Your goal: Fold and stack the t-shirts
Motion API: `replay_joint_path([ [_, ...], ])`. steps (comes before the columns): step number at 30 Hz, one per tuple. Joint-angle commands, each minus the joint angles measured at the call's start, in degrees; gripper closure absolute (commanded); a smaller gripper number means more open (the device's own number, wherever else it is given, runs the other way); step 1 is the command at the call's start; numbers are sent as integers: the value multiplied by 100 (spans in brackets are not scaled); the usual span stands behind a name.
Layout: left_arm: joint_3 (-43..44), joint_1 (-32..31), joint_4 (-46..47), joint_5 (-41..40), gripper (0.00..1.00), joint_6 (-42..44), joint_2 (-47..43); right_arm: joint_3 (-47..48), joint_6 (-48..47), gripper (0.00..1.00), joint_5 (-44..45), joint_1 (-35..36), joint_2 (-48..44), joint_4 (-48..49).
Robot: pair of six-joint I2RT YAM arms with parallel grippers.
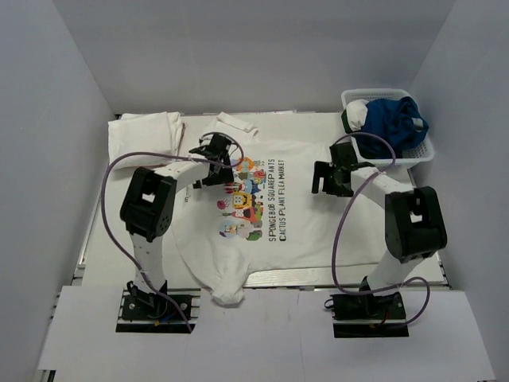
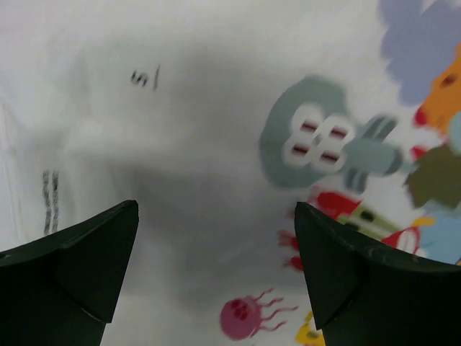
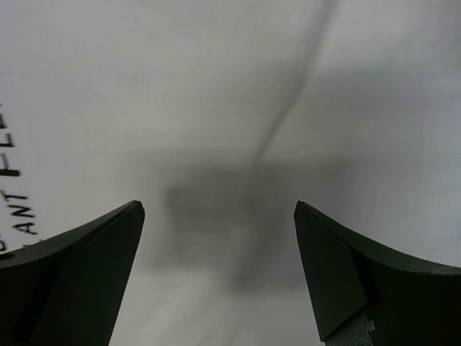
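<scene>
The printed t-shirt (image 1: 286, 239) lies spread at the centre of the desk (image 1: 103, 239) under the left tool (image 1: 213, 153) at 11 o'clock and the right tool (image 1: 328, 179) at 1 o'clock, both wide open; they would best pinch and lift together.

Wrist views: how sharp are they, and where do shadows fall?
Left wrist: the printed t-shirt is soft and its cartoon figures are blurred; a grey shadow lies under the open left pincer. Right wrist: soft focus too, with a dark shadow patch ahead of the open right pincer. Top external: even light, shirt lettering readable.
</scene>
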Motion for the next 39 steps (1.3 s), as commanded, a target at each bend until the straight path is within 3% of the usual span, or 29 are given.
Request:
replay_joint_path([
  [1, 668, 89, 66, -182, 1, 11, 606, 434, 137, 10, 153, -13, 476, 5],
  [13, 3294, 705, -295, 387, 1, 459, 2391, 2797, 76, 10, 1015, -180, 2700, -522],
  [16, 4181, 766, -584, 703, 1, 784, 2760, 3369, -371, 10, 840, -198, 2798, -653],
  [20, 4309, 714, -594, 941, 1, 1144, 2332, 3284, -917, 10, 104, 21, 2289, -470],
  [23, 3888, 661, -594, 1003, 1, 1145, 1439, 3020, -1111, 10, -485, 206, 1500, -382],
  [25, 3204, 608, -655, 1064, 1, 970, 839, 2547, -989, 10, -865, 364, 895, -260],
  [28, 1790, 608, -621, 1836, 1, 672, -514, 1688, -507, 10, -1515, 540, 139, 135],
  [32, -982, 547, 161, 3897, 1, 416, -2053, 684, 347, 10, -1596, 514, -628, 207],
  [34, -1691, 424, 364, 4577, 1, 197, -2405, 286, 479, 10, -1473, 514, -981, 111],
  [35, -2243, 301, 364, 4641, 1, 135, -2703, -20, 489, 10, -1533, 523, -1208, 93],
  [39, -3100, -16, 153, 4572, 1, -76, -3399, -1022, 629, 10, -1455, 505, -1974, 163],
])
